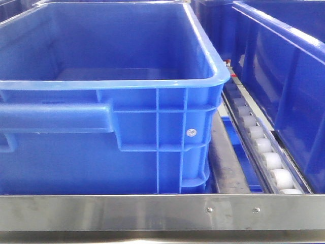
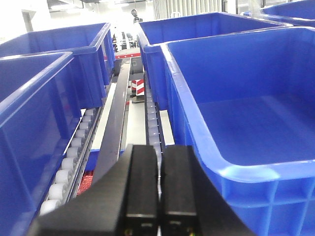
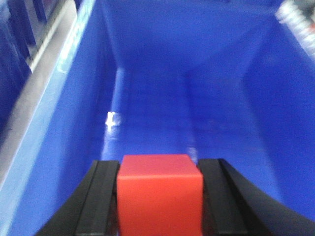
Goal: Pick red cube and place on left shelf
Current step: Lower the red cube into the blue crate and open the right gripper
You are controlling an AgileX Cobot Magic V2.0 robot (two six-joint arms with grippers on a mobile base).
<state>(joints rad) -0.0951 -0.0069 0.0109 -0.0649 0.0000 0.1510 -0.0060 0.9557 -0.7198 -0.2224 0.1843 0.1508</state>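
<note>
Red cube: pinched between the fingers of your right pincer, hanging over the inside of a blue crate on the left shelf.
Drop path: straight down; crate floor looks bare (blurred view, though).
Margins: walls stand clear on both sides.
Left pincer: pressed together, empty, over the roller track between crates.

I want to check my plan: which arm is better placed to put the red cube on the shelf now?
The right. Its gripper already holds the red cube above the inside of a blue crate. The left gripper is shut on nothing, over the roller track between crates.
</note>
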